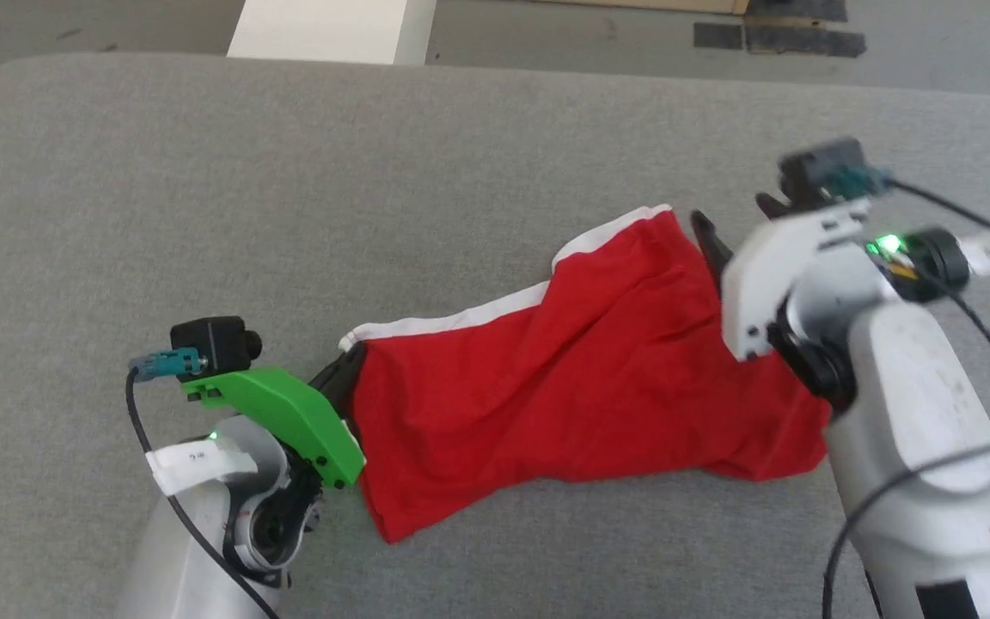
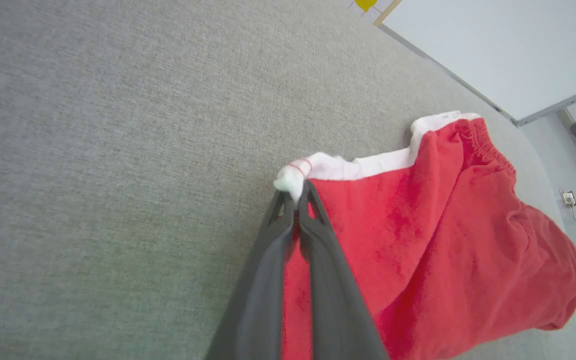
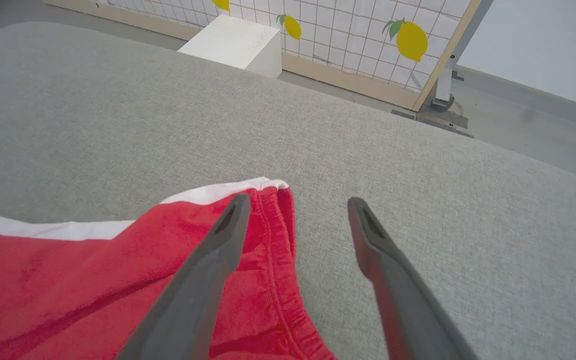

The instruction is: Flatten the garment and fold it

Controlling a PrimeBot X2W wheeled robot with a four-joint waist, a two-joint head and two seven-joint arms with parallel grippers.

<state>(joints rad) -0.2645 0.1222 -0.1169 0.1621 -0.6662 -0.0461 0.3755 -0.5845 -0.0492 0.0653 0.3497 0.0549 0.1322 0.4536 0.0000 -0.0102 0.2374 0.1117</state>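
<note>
1. Two hands stand at the two ends of the red shorts [image 1: 564, 378], which lie crumpled on the grey tabletop [image 1: 289, 172].
2. The left hand [image 2: 295, 192] is clenched on the white-trimmed corner at the left end.
3. The right hand [image 3: 298, 205] is spread wide and grasps nothing. One finger is above the elastic waistband [image 3: 280, 235], the other above bare tabletop.
4. The long axis runs left to right, slanting away toward the right, and the waistband points to the right hand.
5. I judge that the right hand, being nearer, must close on that far corner before both pull apart.
</note>
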